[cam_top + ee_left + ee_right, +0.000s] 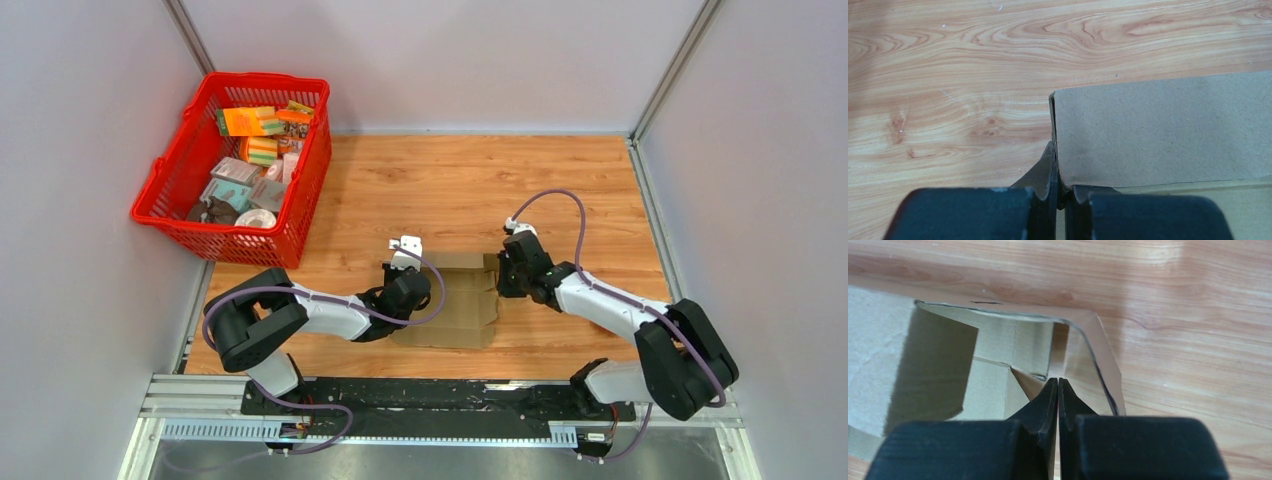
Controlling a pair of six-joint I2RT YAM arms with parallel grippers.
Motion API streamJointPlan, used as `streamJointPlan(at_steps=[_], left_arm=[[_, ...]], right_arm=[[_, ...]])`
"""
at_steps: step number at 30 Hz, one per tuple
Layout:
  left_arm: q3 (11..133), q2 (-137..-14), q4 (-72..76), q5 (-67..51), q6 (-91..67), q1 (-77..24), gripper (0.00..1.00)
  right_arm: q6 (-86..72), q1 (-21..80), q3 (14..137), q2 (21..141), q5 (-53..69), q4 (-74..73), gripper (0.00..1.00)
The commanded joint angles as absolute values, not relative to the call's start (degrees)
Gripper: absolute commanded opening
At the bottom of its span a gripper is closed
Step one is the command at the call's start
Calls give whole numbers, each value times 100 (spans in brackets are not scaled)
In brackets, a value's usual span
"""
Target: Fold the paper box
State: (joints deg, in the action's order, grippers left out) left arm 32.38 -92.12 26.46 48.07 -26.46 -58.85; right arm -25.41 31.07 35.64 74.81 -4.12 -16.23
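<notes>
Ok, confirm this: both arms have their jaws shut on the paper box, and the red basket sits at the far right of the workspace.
Not quite. The red basket sits at the far left, as the top external view shows. The rest is off too: only the left arm has its jaws shut on the paper box.

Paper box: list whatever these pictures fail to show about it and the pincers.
- Top external view: the paper box has its left edge hidden under the left arm.
- Right wrist view: the right pincer is shut, and its fingers hide part of the box.
- Left wrist view: the frame's right edge cuts the box off.
</notes>
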Motion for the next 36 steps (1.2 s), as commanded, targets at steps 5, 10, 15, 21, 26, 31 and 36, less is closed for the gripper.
streamJointPlan(at_steps=[5,10,15,21,26,31,36], left_arm=[[3243,-9114,2865,4676,-2619,-5897,0],[3182,-9079,2935,4667,-2610,-5897,0],[3173,-9079,2971,4676,-2610,-5897,0],[3146,-9070,2988,4667,-2619,-5897,0],[3146,-9062,2988,4702,-2628,-5897,0],[3094,-9035,3041,4755,-2672,-5897,0],[3076,-9018,3032,4781,-2689,-5897,0]], right_arm=[[-2540,3454,3683,7743,-1028,-642,3],[-2698,3533,3569,7471,-713,-291,4],[-2917,3542,3525,7672,-405,-115,4],[-3181,3551,3401,8103,-185,386,4],[-3322,3551,3244,8411,-202,659,3],[-3296,3551,3067,8578,-325,634,4],[-3095,3551,3155,7859,-492,-8,11]])
